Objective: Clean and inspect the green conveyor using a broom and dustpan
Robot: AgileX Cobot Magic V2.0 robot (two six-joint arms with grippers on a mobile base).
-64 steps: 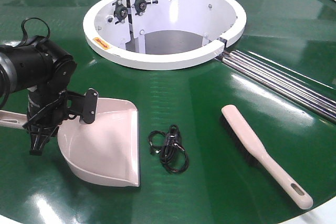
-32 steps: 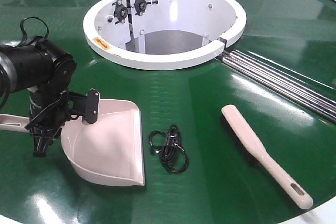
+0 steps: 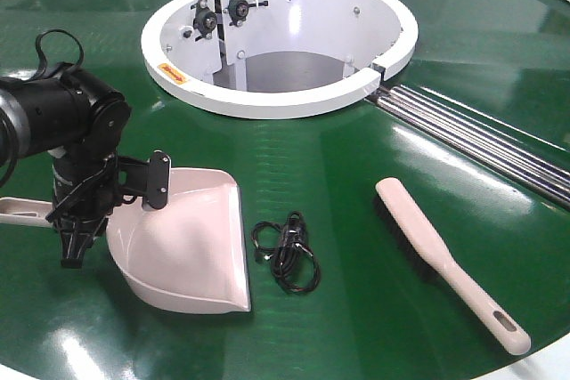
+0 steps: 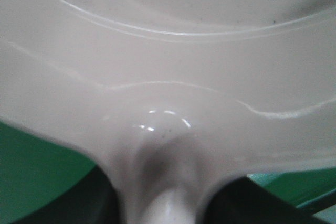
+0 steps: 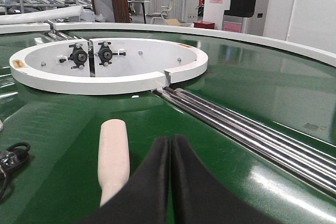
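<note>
The green conveyor point(image 3: 356, 157) fills the front view. The pink-beige dustpan point(image 3: 183, 246) lies on it at the left, mouth toward the right. My left gripper point(image 3: 73, 236) is shut on the dustpan's handle point(image 3: 22, 211). In the left wrist view the dustpan point(image 4: 168, 66) fills the frame, with its handle between my dark fingers point(image 4: 79, 203). The broom point(image 3: 445, 260) lies on the belt at the right, apart from the pan. In the right wrist view my right gripper point(image 5: 169, 140) is shut and empty, just right of the broom point(image 5: 113, 156).
A tangled black cable point(image 3: 287, 254) lies on the belt between dustpan and broom; it also shows in the right wrist view point(image 5: 8, 158). The white ring wall point(image 3: 267, 100) surrounds an opening at the back. Metal roller seams point(image 3: 481, 144) run diagonally at the right.
My left gripper and the dustpan have slid a little to the right, toward the black cable. The broom and cable have not moved.
</note>
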